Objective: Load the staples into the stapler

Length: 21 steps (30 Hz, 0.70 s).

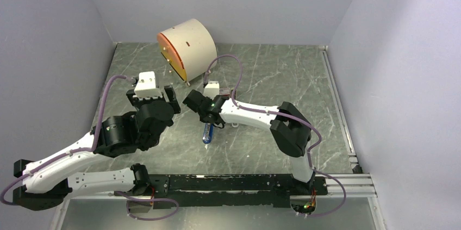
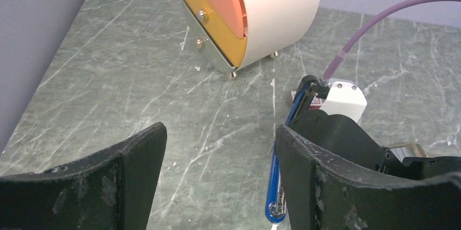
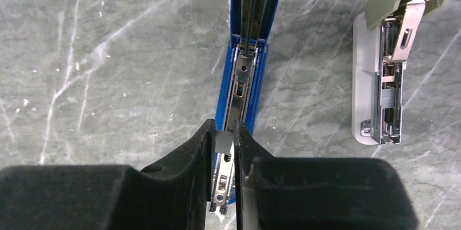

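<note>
Grey-green marbled tabletop (image 1: 282, 78), pale lilac walls all round, and we start on the left. The left gripper (image 1: 151, 93) is up off the surface with its jaws spread wide and nothing between them. Its own wrist view confirms that, with mostly bare stone showing between the two black fingers (image 2: 125, 181).

Behind it, towards the back wall, a white drum (image 1: 190, 45) stands on little metal feet, its flat face split into a pink and an orange panel.

Moving to the centre, the stapler (image 1: 207, 134) lies flat on the table, slim and blue, folded open with its silver channel facing up. It is well in front of the drum and just to the right of the left gripper. The right gripper (image 1: 205, 117) sits directly over the middle of its open channel, pointing down.

In the right wrist view, the jaws are almost closed and pinch the staples (image 3: 224, 144), a thin silvery strip held upright between the pads. The strip hangs right over the open channel of the stapler, in line with it. I cannot tell whether it is touching the metal.

Further right, a grey-green stapler (image 3: 380, 99) lies open beside the blue one, apart from it.
</note>
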{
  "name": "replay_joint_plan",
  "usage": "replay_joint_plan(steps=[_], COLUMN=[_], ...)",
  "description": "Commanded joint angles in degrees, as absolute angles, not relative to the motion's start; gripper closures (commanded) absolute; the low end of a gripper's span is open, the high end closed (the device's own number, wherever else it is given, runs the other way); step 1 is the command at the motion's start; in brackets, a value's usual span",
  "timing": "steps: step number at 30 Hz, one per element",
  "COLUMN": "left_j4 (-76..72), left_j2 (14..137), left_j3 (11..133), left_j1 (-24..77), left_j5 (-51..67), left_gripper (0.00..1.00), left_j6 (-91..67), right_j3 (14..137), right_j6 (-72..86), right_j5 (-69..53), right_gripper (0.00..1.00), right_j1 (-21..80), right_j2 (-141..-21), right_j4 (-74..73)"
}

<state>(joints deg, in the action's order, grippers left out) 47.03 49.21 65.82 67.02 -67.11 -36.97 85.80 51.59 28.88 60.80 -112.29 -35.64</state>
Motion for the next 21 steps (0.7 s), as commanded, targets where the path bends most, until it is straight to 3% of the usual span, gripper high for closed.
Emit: replay_joint_plan(steps=[1,21], left_j4=[49.43,47.55], left_j2=[49.32,48.56], left_j3=[66.42,65.21], left_j1=[67.15,67.15], left_j5=[-70.45,-69.56], left_gripper=[0.22,0.21], left_j6=[-39.06,-37.88], right_j3=[87.36,86.69], right_j6=[51.85,51.86], right_j5=[32.02,29.35], right_gripper=[0.81,0.82], right_j1=[60.56,60.05], right_j2=[-113.01,-115.22], right_j4=[-37.69,-36.76])
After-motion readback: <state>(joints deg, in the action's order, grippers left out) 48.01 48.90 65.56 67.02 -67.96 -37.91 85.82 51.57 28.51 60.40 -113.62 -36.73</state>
